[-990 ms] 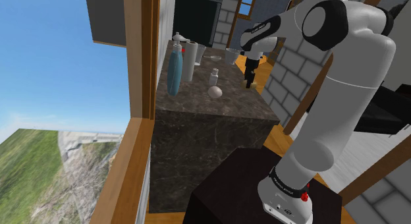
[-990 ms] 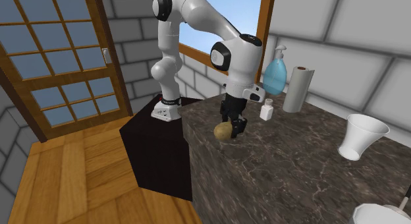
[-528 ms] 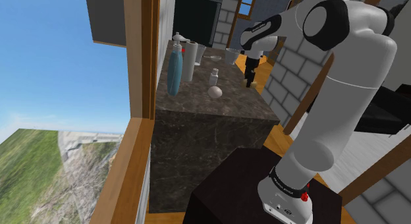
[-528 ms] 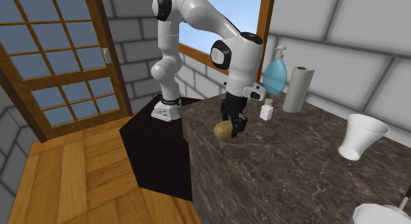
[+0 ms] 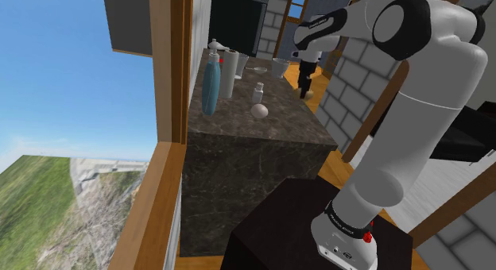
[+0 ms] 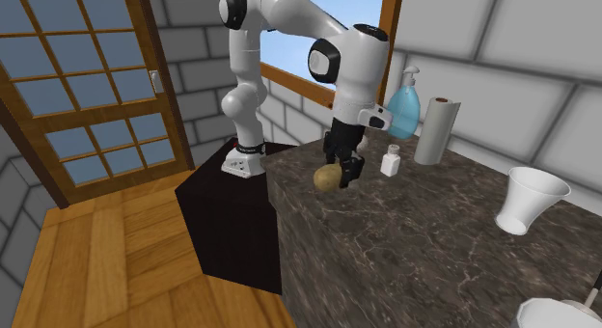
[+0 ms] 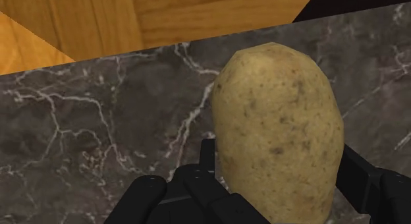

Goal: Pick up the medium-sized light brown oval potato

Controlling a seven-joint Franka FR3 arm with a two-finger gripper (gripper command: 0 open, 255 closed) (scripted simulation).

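Wrist view: the pincer (image 7: pixel 283 165) is clamped on the potato (image 7: pixel 276 127). One black finger (image 7: pixel 208 165) presses each flank, and the tuber stands lengthwise between them. The potato is oval, light brown and finely speckled. Beneath it lies the dark worktop (image 7: pixel 99 124), veined in white. The worktop's edge runs just beyond the potato, with wooden floor (image 7: pixel 151 18) past it.

Second exterior view: the pincer (image 6: pixel 344 172) points downward with the potato (image 6: pixel 328 177) gripped at its tip. The potato is over the worktop (image 6: pixel 434 239), close to the corner nearest the stand (image 6: pixel 232 210). It appears to hang slightly clear of the surface; contact cannot be fully ruled out.

Other items stand toward the worktop's window-side edge, well apart from the potato:
- a small white bottle (image 6: pixel 391 162), nearest the pincer;
- a blue soap dispenser (image 6: pixel 403 106);
- a paper towel roll (image 6: pixel 436 130).

A white cup (image 6: pixel 529 201) stands toward the far end of the worktop.

Shoulder view: the arm reaches over the worktop (image 5: pixel 262 129) and the pincer (image 5: pixel 304 86) hangs at the edge opposite the window. The small white bottle (image 5: pixel 258 92) and a white rounded object (image 5: pixel 260 110) sit mid-surface. The soap dispenser (image 5: pixel 211 84) and towel roll (image 5: pixel 229 74) line the window-side edge.
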